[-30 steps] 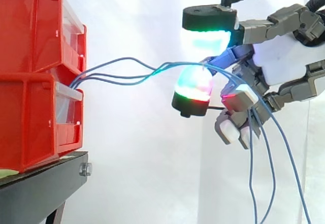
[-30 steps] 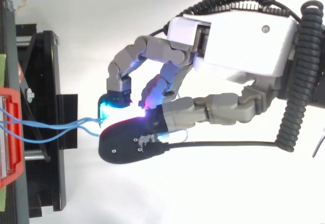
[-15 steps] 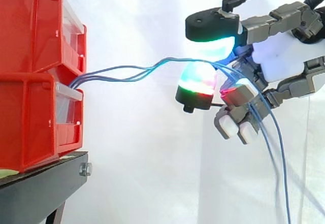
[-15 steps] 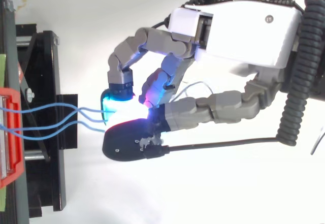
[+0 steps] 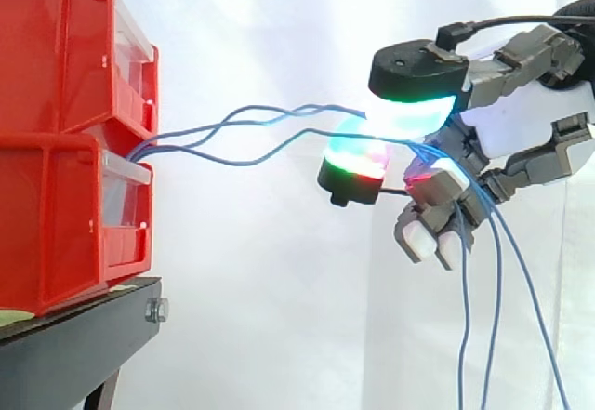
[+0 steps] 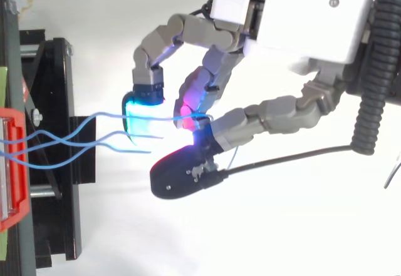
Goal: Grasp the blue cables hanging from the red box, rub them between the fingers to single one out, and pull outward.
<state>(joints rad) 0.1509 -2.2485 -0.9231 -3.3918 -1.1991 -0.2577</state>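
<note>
Hand [image 5: 530, 117] pinches blue cables [image 5: 172, 137] — from red box [image 5: 56, 224].

Bright, even light, hardly a shadow. Curtain [image 5: 251, 317] glows soft white; top view washes out toward 5 o'clock; cyan glare spills off the pads [image 6: 143, 113].

Looks like a robotics lab, set up as a test rig. Shows in the plain white curtain [image 5: 251, 298] hung behind the fingers [image 5: 409, 114], the stacked red bins [image 5: 56, 66] well off to their left in the side view, and the bolted black stand [image 5: 79, 336] beneath those.
</note>
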